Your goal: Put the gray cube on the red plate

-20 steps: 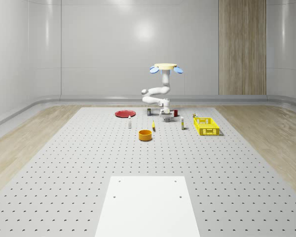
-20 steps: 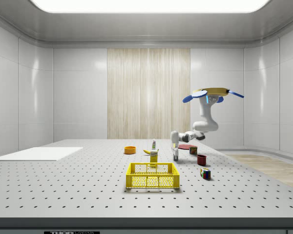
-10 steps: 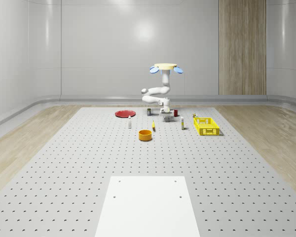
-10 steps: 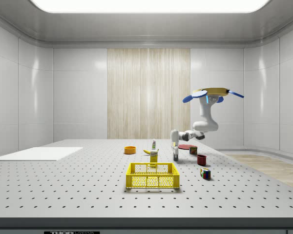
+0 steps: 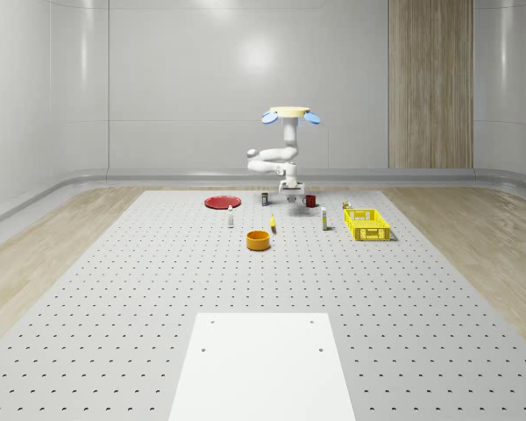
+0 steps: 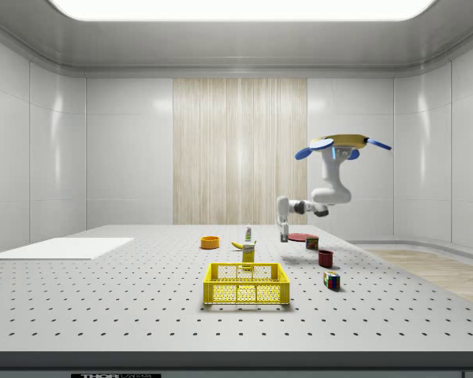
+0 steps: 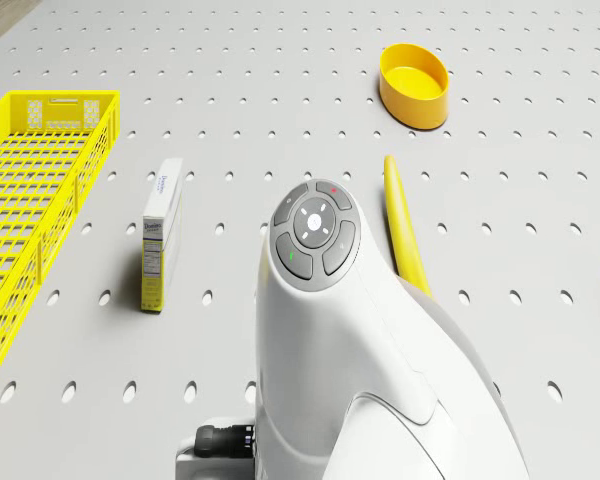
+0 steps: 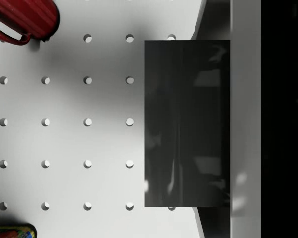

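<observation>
The drone now hovers higher above the tabletop, its fingers gripping the lifted gray cube, the red plate next.

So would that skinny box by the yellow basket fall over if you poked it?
Probably: the box stands upright on a narrow base, so it looks tippy. It looks like thin cardboard, so likely light and easily dented.

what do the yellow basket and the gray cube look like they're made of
The yellow basket looks like moulded plastic: thin lattice walls, uniform bright colour, matte.

The gray cube, seen in the wrist view, is dark and glossy, with soft streaky reflections on its flat face. That suggests polished metal or hard plastic; a render leaves it open.
</observation>
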Motion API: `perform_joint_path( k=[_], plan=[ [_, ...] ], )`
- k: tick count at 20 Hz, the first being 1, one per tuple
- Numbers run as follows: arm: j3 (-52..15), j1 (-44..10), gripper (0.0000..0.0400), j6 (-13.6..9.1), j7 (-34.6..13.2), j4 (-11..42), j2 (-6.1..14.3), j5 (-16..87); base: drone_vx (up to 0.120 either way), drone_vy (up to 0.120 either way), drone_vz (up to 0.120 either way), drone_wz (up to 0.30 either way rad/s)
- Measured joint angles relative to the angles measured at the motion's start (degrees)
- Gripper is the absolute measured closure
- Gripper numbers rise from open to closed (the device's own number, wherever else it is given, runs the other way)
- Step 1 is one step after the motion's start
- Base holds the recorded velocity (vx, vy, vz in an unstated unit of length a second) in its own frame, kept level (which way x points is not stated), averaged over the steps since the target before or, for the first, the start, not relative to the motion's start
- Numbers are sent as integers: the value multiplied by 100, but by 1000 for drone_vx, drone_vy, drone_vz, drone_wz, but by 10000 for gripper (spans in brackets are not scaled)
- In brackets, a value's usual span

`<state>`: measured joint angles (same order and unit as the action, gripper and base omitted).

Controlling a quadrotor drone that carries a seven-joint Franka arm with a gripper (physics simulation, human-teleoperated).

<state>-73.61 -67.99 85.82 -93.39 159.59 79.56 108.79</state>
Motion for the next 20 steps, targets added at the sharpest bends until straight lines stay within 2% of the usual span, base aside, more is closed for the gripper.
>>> perform_joint_path(
  k=[6, 20],
  plan=[
    [-95, -27, 149, 42, -31, 13, 82, -117, -120, -120, 113, 0],
    [-146, -82, 149, 203, -78, 8, 269, -227, -120, -120, 0, 0]
  ],
)
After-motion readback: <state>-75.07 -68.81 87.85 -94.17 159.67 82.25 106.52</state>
